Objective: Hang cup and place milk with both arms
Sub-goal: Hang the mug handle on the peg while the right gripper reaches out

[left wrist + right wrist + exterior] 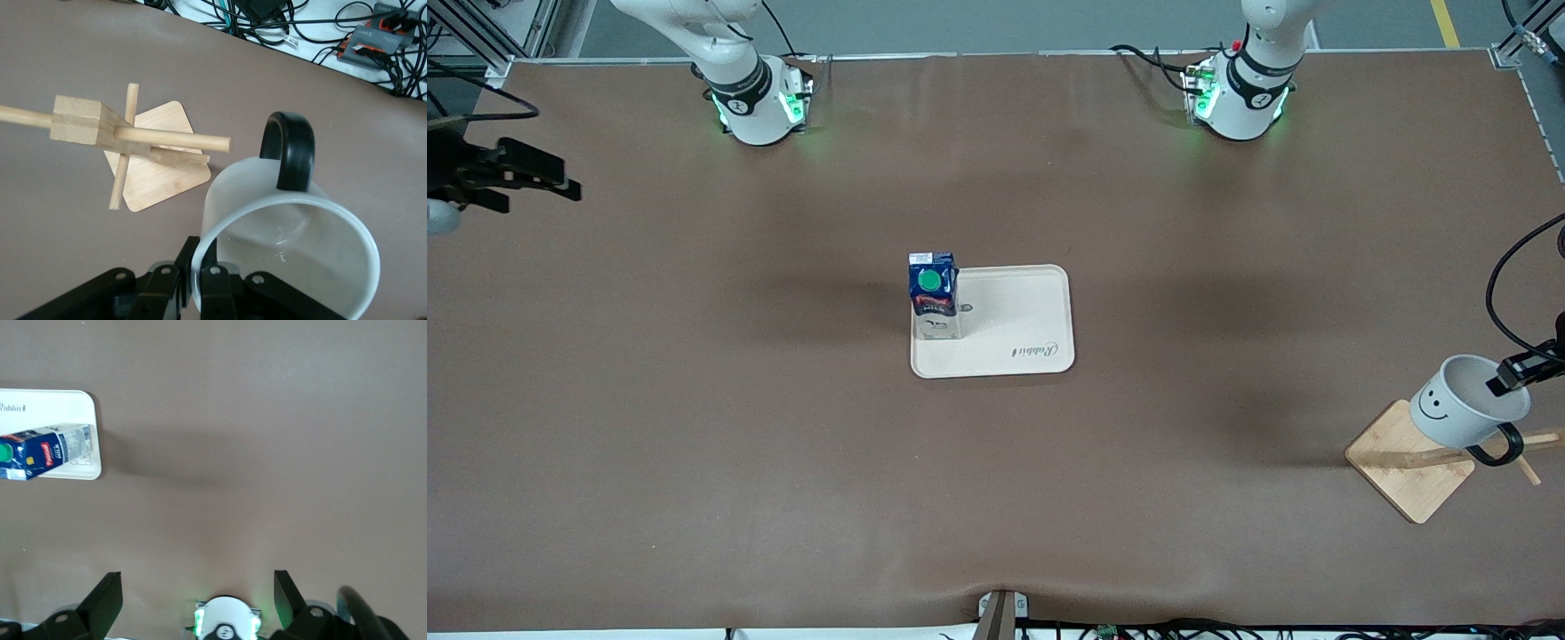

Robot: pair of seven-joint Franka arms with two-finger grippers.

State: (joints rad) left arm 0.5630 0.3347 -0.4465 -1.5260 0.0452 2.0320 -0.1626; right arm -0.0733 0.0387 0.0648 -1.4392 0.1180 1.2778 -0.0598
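Observation:
The white cup with the smiley face is tilted in the air over the wooden rack at the left arm's end of the table. My left gripper is shut on its rim, one finger inside and one outside, as the left wrist view shows. There the cup's black handle is beside the tip of a rack peg, with a small gap. The blue milk carton stands upright on the cream tray. My right gripper is open and empty, up over the right arm's end.
The rack has a square wooden base and crossed pegs. The right wrist view shows the milk on the tray's edge, my right gripper and the right arm's base. Cables lie along the table's front edge.

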